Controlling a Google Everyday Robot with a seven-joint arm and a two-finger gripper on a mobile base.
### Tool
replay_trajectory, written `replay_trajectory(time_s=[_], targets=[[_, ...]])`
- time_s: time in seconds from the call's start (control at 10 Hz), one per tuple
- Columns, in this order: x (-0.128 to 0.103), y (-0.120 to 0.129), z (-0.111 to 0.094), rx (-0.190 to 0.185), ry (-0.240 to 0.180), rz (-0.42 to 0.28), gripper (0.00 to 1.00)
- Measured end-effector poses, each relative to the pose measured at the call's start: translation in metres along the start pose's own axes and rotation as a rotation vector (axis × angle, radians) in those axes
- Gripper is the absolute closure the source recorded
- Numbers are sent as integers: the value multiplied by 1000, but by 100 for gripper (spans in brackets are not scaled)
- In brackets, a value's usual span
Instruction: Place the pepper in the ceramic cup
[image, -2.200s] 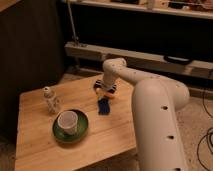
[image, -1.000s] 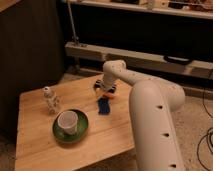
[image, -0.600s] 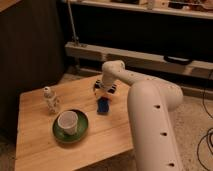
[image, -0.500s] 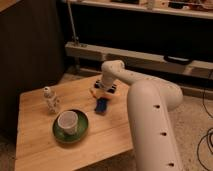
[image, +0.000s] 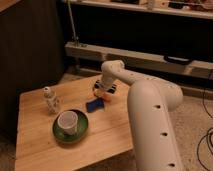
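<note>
The orange fingers of my gripper are over the far part of the wooden table (image: 110, 130), just behind the blue block (image: 95, 105). My gripper (image: 102, 89) is down at the blue block, at the end of the white arm (image: 145, 110) that reaches in from the right. The white ceramic cup (image: 66, 120) stands upright on its dark green saucer (image: 75, 133) at the front left of the table, well apart from the gripper. The cup looks empty.
A black-and-white striped item (image: 112, 89) lies just behind the gripper. A white speckled bottle-shaped figurine (image: 50, 100) stands left of the cup. A dark cabinet (image: 30, 45) rises at the left, and a low shelf unit (image: 150, 55) runs behind the table.
The gripper has shifted a little to the left and down at the blue block. The cup, saucer and figurine have not moved; the block has turned and shifted left.
</note>
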Motion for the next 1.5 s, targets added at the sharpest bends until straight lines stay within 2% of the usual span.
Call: replay_trajectory(time_s=[0.2,0.4,0.5,0.6,0.7,0.8,1.0,1.1,1.2,1.4,1.5], targets=[[-6,6,-22,-7,-34,-11,86],[-12,15,-57,-20,-87,-31,86],[-15,22,-74,-33,-131,-47,86],[-18,36,-91,-59,-211,-69,86],[-18,47,-99,-79,-267,-83,86],[-20,67,-104,-120,-340,-107,86],[-28,104,-109,-195,-431,-154,86],[-38,135,-116,-258,-490,-203,86],[-44,151,-122,-288,-517,-229,86],[-58,182,-146,-359,-598,-292,86],[-62,190,-153,-381,-624,-311,86]])
